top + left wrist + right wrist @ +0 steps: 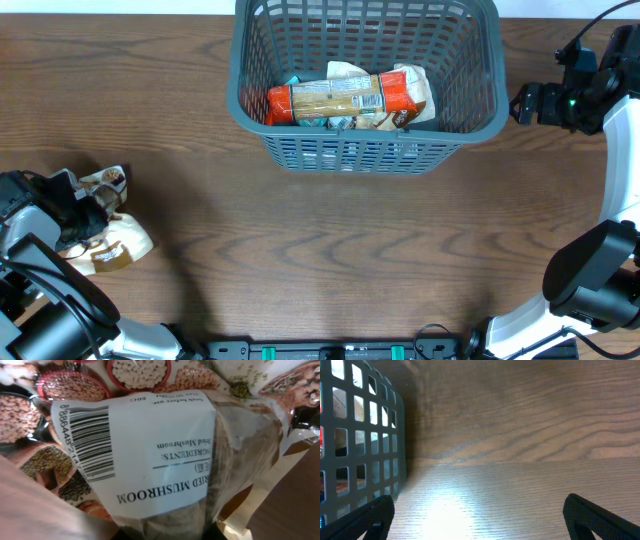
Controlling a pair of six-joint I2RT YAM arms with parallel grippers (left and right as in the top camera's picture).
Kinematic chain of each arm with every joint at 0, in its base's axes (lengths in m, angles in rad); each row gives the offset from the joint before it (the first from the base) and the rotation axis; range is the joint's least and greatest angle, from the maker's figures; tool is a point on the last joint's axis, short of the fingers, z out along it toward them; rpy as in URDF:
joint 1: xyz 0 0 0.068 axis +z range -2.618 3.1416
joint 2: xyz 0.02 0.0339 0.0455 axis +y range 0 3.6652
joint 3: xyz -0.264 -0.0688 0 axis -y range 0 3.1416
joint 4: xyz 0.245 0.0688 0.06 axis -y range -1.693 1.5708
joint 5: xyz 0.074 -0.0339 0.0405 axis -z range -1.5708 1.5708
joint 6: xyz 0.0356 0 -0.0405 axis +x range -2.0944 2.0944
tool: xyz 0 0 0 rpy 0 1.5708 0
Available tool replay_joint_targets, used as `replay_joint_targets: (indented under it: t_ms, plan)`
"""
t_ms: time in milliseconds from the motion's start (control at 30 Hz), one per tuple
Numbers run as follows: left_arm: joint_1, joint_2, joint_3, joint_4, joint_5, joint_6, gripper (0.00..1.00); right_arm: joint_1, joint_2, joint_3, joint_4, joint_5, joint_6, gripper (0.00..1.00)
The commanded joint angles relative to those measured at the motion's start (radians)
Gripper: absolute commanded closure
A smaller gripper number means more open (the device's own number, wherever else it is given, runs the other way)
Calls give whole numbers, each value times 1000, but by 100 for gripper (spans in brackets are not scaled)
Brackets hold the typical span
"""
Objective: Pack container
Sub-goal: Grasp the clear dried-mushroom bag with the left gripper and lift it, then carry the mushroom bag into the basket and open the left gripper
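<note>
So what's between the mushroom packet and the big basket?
Nothing, just bare wooden table between the mushroom packet and the basket; the overhead view shows it.

We see white links and rounded black joints; the right arm (622,170) wears a small green light (572,100), black cables (70,295) loop along the left arm (22,238), the right gripper (477,505) is black.

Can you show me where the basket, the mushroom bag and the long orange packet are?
basket (360,152), overhead view, on its near slotted wall.
mushroom bag (150,455), left wrist view, on its white label.
long orange packet (340,98), overhead view, on its tan middle.
</note>
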Motion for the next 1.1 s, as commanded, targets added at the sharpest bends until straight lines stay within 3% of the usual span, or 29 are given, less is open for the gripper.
replay_joint_targets:
  t_ms: [0, 167, 333, 633, 833, 1067]
  plan:
    - [-5, 14, -27, -13, 168, -57, 94, -10, 7, -5, -2, -5, -21, 1]
    - [-64, -60, -8, -43, 180, -78, 94, -10, 7, -5, -3, -5, -22, 1]
    - [-205, -186, 101, -127, 166, -110, 94, -10, 7, -5, -4, -5, -22, 1]
    - [-510, -215, 653, -426, -58, -141, 94, -10, 7, -5, -8, -5, -22, 1]
    - [-630, -200, 985, -437, -86, -198, 94, -10, 7, -5, -24, -5, -22, 1]
    - [-841, -196, 1112, -369, -84, -39, 94, -10, 7, -5, -26, -5, -22, 1]
